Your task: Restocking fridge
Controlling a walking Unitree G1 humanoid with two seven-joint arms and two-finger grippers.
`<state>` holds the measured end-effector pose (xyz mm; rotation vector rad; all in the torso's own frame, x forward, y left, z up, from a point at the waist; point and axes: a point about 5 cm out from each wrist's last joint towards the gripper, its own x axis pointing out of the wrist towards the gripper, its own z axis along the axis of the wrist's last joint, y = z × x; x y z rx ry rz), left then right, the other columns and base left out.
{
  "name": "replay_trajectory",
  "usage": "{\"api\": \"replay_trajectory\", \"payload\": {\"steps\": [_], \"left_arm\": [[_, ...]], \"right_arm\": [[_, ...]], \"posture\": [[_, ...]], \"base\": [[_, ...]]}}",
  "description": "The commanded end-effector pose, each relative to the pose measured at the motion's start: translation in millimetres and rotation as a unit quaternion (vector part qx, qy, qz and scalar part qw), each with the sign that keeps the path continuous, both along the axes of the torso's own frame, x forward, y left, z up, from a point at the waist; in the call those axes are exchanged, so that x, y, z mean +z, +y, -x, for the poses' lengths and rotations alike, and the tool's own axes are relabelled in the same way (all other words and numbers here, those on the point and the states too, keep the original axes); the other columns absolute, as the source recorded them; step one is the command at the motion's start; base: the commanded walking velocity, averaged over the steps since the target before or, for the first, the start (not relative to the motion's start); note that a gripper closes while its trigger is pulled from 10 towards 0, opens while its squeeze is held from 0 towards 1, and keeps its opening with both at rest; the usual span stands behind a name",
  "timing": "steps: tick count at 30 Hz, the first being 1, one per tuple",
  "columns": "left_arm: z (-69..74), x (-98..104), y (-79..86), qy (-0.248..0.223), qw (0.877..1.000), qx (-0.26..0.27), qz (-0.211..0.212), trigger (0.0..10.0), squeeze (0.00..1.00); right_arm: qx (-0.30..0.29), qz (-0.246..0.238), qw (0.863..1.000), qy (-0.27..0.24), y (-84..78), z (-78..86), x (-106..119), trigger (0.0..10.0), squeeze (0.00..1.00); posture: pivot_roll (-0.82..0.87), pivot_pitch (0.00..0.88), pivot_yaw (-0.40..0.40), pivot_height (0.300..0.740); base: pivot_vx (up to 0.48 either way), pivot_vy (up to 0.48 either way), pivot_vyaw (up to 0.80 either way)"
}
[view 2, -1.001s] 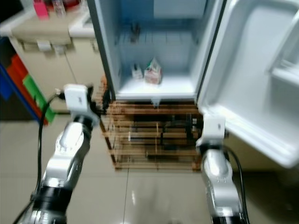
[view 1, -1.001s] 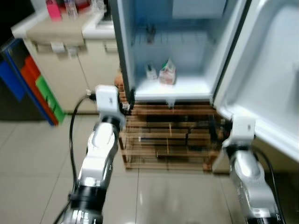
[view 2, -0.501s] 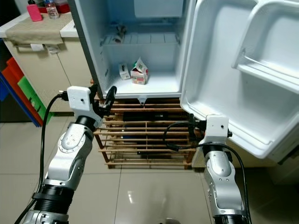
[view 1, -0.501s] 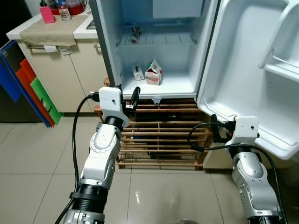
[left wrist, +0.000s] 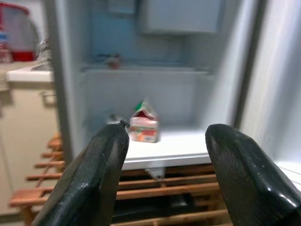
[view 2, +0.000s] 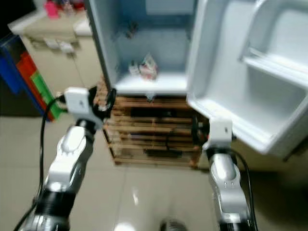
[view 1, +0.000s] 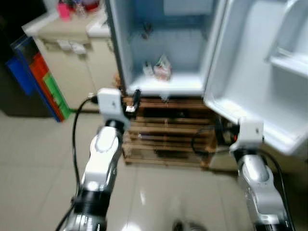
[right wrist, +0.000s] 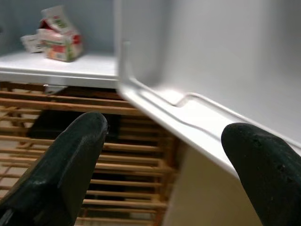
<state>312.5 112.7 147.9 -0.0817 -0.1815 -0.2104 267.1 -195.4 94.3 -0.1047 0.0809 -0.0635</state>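
Note:
The small fridge [view 1: 166,29] stands open on a wooden slat rack [view 1: 163,139], its door [view 1: 269,72] swung out to the right. On its floor shelf sit a red and white carton [left wrist: 143,128] and a smaller white carton [view 1: 148,70] beside it. My left gripper [left wrist: 167,136] is held up in front of the fridge's left wall, open and empty, pointing at the carton. My right gripper [right wrist: 164,136] is open and empty below the door's lower edge [right wrist: 155,108], by the rack.
A beige counter with cupboards [view 1: 72,48] stands left of the fridge, with a pink object [view 1: 63,9] on top. Blue, red and green panels [view 1: 43,82] lean at the far left. Pale tiled floor [view 1: 159,192] lies in front.
The whole picture has shifted and blurred, so the camera has moved. Both arms stay raised before the fridge with their fingers open.

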Motion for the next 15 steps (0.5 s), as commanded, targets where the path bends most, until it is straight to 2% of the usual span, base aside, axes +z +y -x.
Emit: {"api": "replay_trajectory", "payload": {"steps": [1,5,11,15], "left_arm": [[-0.6,6.2,0.8,-0.014,1.000,-0.008,-0.001,10.0,0.00],[-0.1,7.3,0.5,-0.017,1.000,-0.011,0.003,10.0,0.00],[-1.2,8.0,1.1,-0.018,1.000,-0.008,0.009,10.0,0.00],[-1.3,7.5,-0.1,-0.017,1.000,-0.012,0.010,10.0,0.00]], "right_arm": [[0.005,-0.001,1.000,-0.011,2.6,-3.1,5.4,10.0,0.00],[0.010,-0.001,1.000,-0.013,3.8,-2.5,6.2,10.0,0.00],[0.029,-0.004,1.000,0.001,3.5,4.7,0.6,10.0,0.00],[0.024,-0.003,0.999,0.039,-1.2,10.2,-10.6,10.0,0.00]], "posture": [[-0.17,0.000,0.048,0.740],[-0.17,0.000,0.049,0.740],[-0.17,0.000,0.049,0.740],[-0.17,0.000,0.049,0.740]], "base": [[0.000,-0.465,0.00],[0.000,-0.427,0.00],[0.000,0.000,0.00],[0.000,0.000,0.00]]}}
